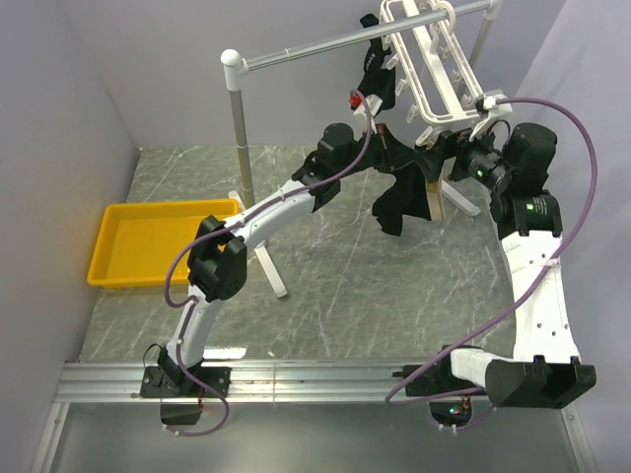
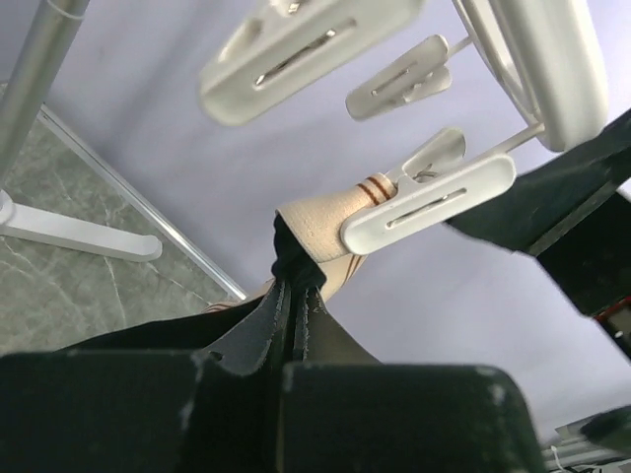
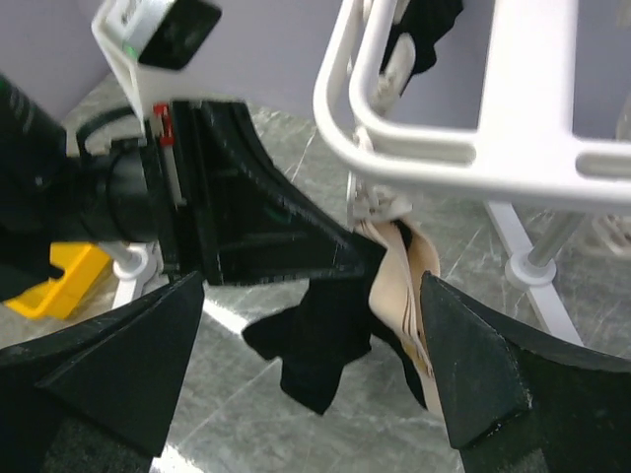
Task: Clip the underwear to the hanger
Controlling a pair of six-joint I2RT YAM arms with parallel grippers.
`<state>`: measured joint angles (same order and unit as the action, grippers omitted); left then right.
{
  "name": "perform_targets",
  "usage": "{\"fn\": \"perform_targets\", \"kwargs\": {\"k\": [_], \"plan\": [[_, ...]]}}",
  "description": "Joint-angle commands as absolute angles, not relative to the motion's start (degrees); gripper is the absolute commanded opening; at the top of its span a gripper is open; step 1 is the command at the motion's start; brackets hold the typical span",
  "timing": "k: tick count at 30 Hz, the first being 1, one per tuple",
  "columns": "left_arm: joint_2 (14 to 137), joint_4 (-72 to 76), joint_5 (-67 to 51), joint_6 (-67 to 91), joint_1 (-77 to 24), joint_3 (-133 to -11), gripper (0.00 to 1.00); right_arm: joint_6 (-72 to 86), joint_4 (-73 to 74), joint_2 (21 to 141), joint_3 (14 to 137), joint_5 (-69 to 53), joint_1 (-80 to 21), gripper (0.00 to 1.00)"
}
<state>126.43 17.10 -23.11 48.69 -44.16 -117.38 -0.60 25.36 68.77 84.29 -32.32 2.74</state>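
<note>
My left hand point(image 2: 296, 301) was clenched on the underwear point(image 2: 317, 225), right under a clip point(image 2: 429, 205) on the hanger point(image 3: 463, 153) biting its tan band; right hand point(image 3: 311, 296) sat released nearby.

The top external camera looks down from high on the 6 o'clock side, far enough back to take in the whole counter point(image 1: 335, 286), with the hanger point(image 1: 432, 64) at 1 o'clock. The left wrist camera sits very close under the hanger, tilted up at one clip point(image 2: 429, 209). The right wrist camera looks out past its own tool point(image 3: 313, 279), also close. All three views share the hanger and the underwear point(image 1: 394, 209).
</note>
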Motion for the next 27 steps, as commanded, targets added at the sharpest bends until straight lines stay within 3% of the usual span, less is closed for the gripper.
{"fn": "perform_targets", "kwargs": {"k": [1,16,24,27], "plan": [[120.9,21.6,-25.4,47.9,-43.5,-116.8,0.02,-3.1,27.5,66.1,82.6,-34.9,2.3,0.97],[115.2,21.4,-31.5,40.9,-37.5,-110.3,0.09,-13.9,34.5,60.6,77.0,-33.0,4.1,0.98],[114.2,19.8,-36.3,37.4,-34.6,-108.5,0.20,-15.0,35.0,63.0,75.7,-39.0,12.3,0.92],[113.3,19.9,-36.8,36.9,-33.7,-107.4,0.29,-14.7,34.4,64.1,76.8,-41.8,15.2,0.89]]}}
